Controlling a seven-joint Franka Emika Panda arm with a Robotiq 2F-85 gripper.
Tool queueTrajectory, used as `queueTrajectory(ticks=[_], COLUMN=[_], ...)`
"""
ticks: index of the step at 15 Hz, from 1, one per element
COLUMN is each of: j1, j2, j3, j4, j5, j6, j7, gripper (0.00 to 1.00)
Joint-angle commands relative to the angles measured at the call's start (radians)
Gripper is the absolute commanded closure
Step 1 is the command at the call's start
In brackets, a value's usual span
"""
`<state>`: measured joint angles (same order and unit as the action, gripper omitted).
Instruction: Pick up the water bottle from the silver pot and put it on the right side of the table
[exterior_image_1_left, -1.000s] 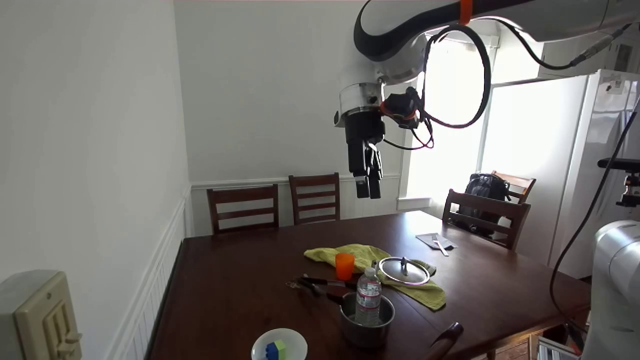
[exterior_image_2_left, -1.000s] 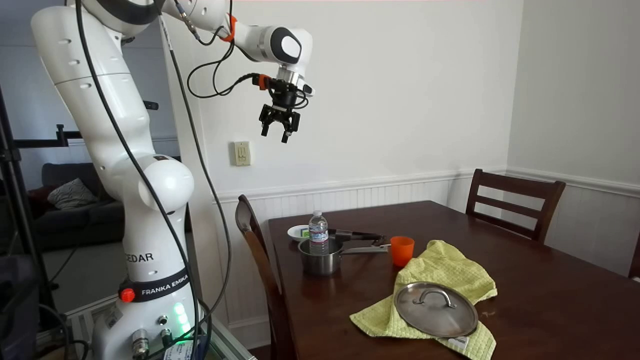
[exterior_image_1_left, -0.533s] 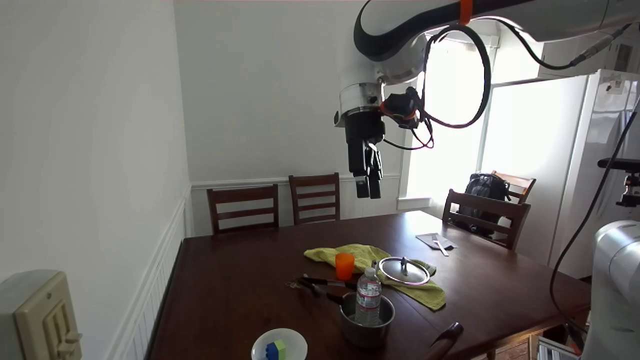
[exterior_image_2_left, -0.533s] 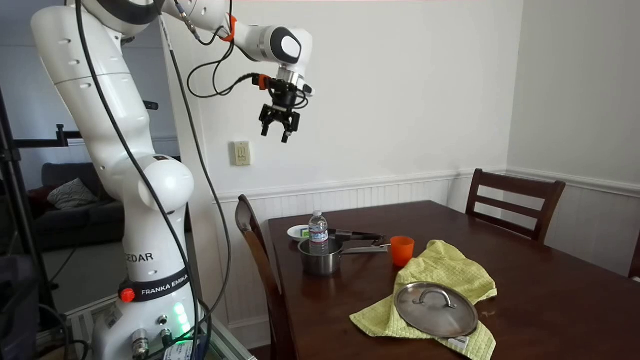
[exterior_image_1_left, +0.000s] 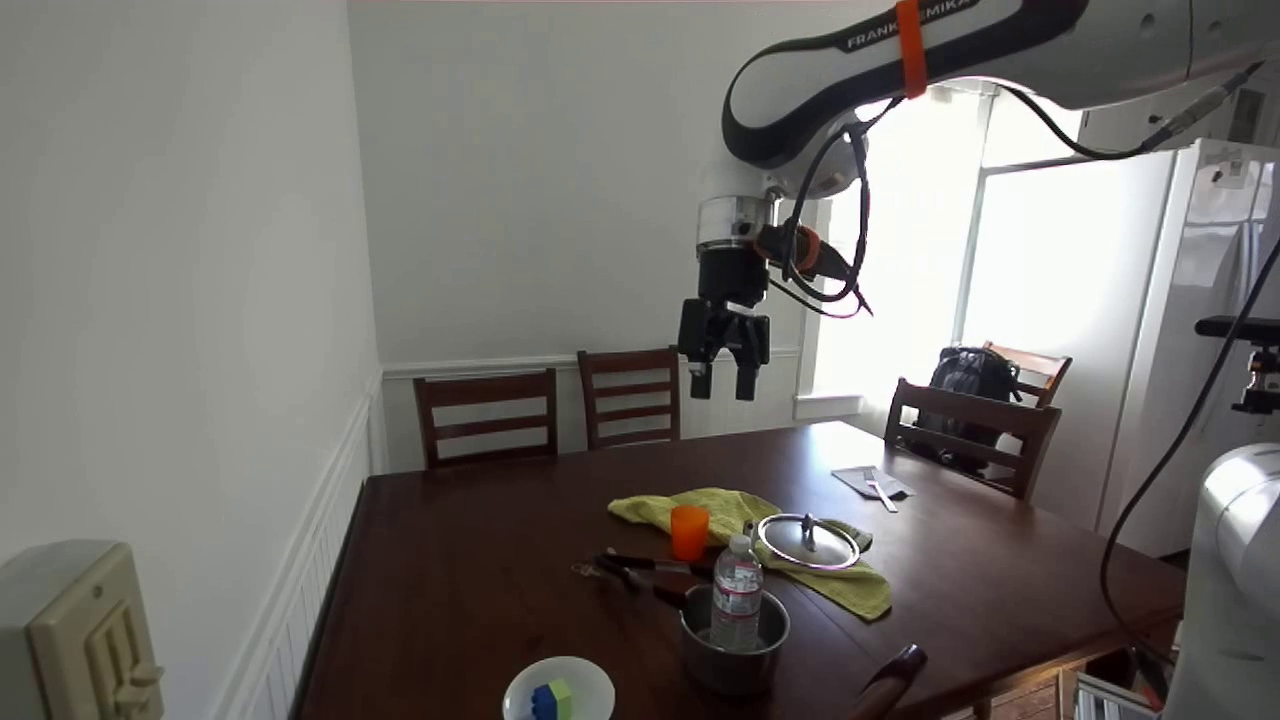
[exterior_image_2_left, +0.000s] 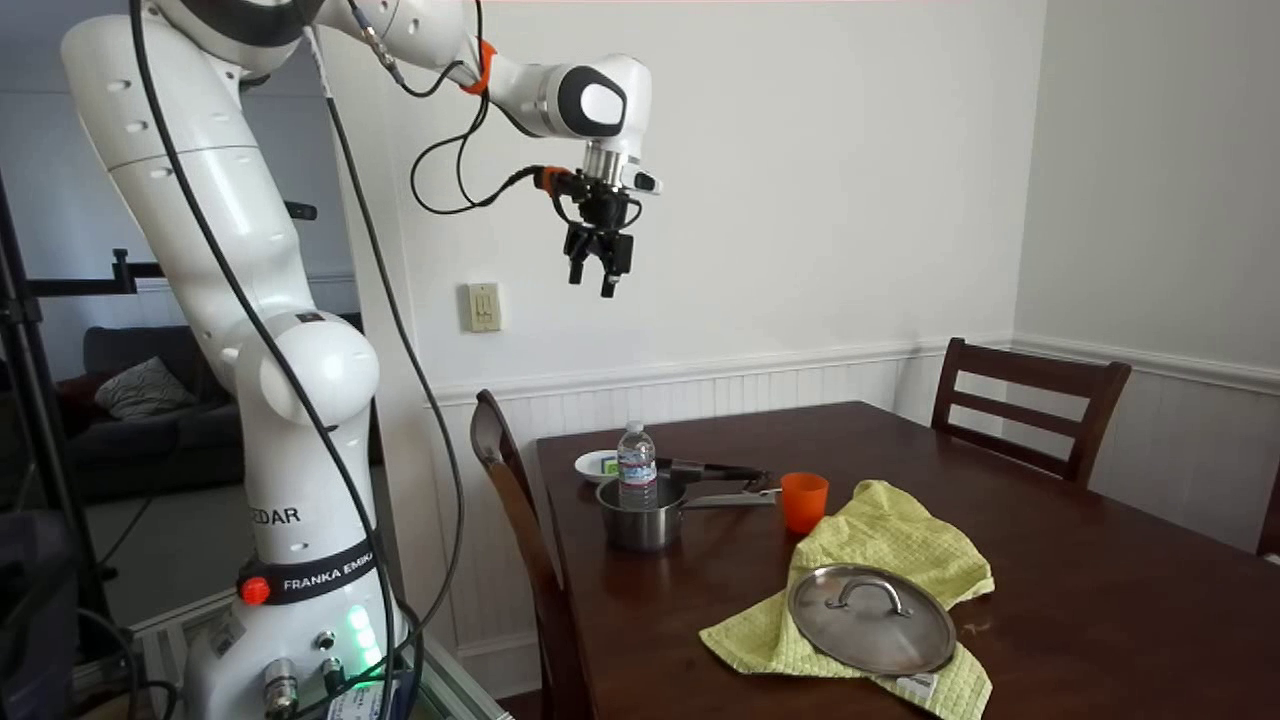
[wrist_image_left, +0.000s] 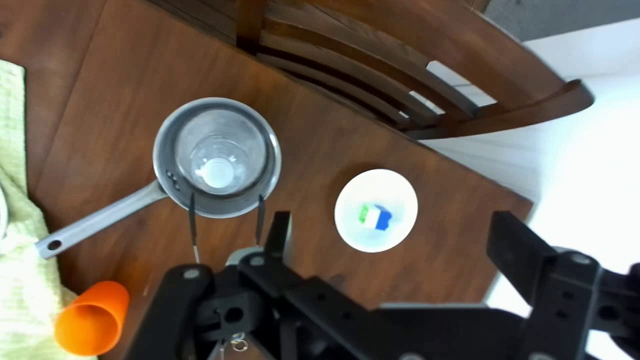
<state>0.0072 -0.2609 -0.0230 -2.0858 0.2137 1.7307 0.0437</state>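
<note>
Turning and dipping, with the pincer (exterior_image_1_left: 723, 386) wide and empty, so probably lining up on the bottle (exterior_image_1_left: 737, 595), standing in the pot (exterior_image_1_left: 725, 676) at lower centre of an exterior view. Framing the dish (wrist_image_left: 348, 210), not the bottle, between the fingers (wrist_image_left: 278, 232) in the wrist view, an offset unclear from outside.

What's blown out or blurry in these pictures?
In an exterior view, the window burns out to white and glare whitens the far corner of the table; in the wrist view, the wall at right is washed out, and the hand, up close, looks soft.
</note>
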Motion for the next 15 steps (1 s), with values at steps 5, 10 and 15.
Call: queueTrajectory(ticks=[5, 10, 15], j1=[-0.128, -0.148, -0.144], j2=[-0.007, 0.037, 0.079], j3=[-0.033, -0.061, -0.070], j4=[-0.251, -0.298, -0.294], j5=[-0.086, -0.057, -0.034], j6=[0.260, 0.379, 0.383], j7=[0.218, 0.229, 0.220], gripper=[0.00, 0.00, 0.00])
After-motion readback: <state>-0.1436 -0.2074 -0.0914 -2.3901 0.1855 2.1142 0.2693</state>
